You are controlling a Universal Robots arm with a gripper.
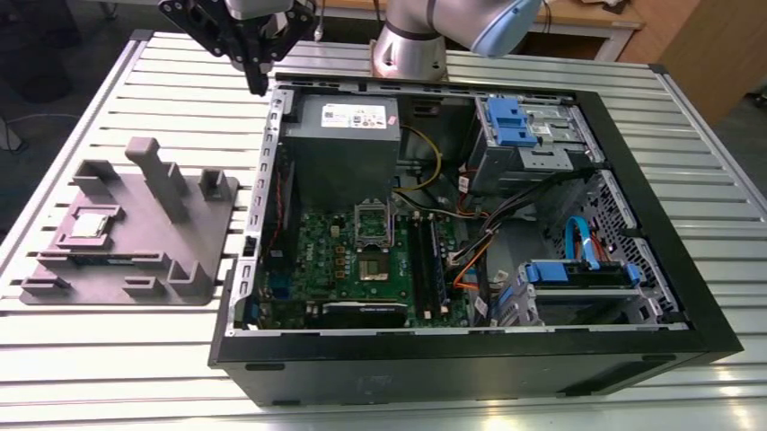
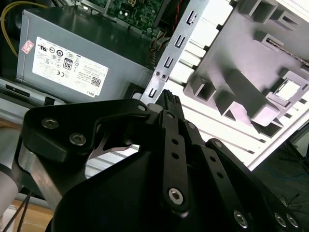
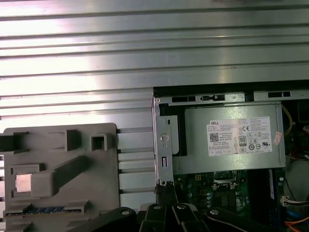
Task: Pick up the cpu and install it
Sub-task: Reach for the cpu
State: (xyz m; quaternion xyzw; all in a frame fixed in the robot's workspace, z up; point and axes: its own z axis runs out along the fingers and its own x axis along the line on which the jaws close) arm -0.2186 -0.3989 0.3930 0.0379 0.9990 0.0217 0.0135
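Right now your cpu (image 1: 93, 223) lies flat in a square recess of the grey plastic tray (image 1: 204, 247), at the exterior view's left, outside the computer case (image 1: 480, 370). It is a small, thin square with a silvery-beige metal top and a pale rim, and it catches the light as a bright patch in both wrist views (image 3: 24, 182) (image 2: 288, 90). The tray is matte and blocky, with upright posts and slots moulded into it. It rests on a table (image 1: 120, 359) of ribbed, shiny metal slats.

Your gripper (image 1: 257, 87) hangs above the case's far corner, near the grey sheet-metal power supply (image 1: 341, 135) and well apart from the cpu. Its black fingers (image 2: 169, 99) are pressed together with nothing between them. Inside the case, a silver rectangular socket frame (image 1: 372, 224) stands on the green motherboard (image 1: 341, 269).
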